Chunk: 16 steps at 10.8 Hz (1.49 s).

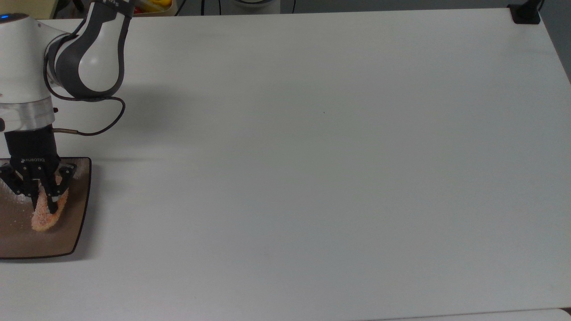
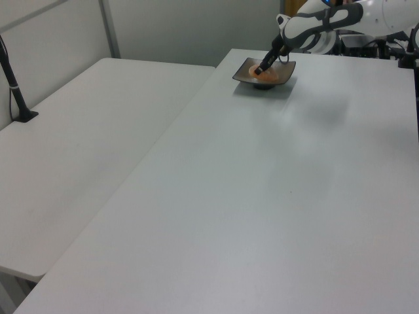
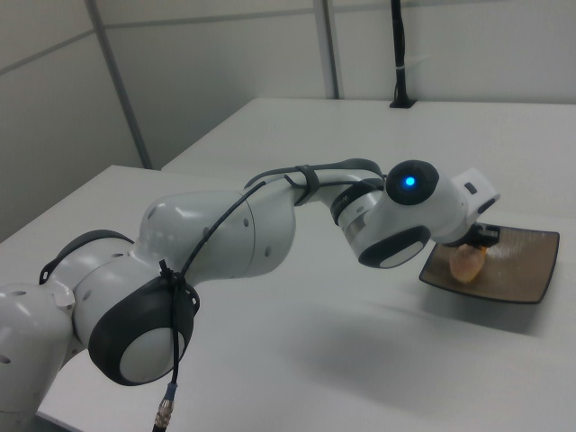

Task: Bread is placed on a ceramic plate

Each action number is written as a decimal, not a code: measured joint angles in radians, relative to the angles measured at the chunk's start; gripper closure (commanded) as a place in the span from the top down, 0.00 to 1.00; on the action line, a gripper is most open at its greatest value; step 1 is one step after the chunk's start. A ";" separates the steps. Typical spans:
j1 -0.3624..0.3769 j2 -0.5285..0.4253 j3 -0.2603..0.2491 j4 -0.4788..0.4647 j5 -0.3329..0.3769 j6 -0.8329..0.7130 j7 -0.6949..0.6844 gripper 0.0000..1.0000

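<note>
Here, I counted one bread (image 1: 44,214), orange-tan, sugar-speckled, oval, one ceramic plate (image 1: 71,236), glossy brown, dark-rimmed, one gripper (image 1: 44,206), fingers clamped on the bread above the plate.

The bread (image 1: 44,213) is a small oval bun, orange-tan with a sugary speckled crust. It stands tilted on end over the ceramic plate (image 1: 67,240), its lower tip at or just above the plate's surface, gripped between the black jaws. The ceramic plate is a glossy brown square with rounded corners, a thin dark rim and a shallow curved surface. It sits flat on the white bench (image 1: 312,156) at the top view's left edge, toward the lower corner.
</note>
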 measured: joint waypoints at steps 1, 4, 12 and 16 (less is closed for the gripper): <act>-0.003 0.009 0.000 0.003 0.000 0.007 -0.011 0.90; -0.009 0.021 0.000 0.005 0.000 0.045 -0.015 1.00; 0.038 -0.248 0.012 -0.148 0.000 0.107 0.127 1.00; 0.047 -0.577 0.006 -0.310 0.000 -0.265 0.226 1.00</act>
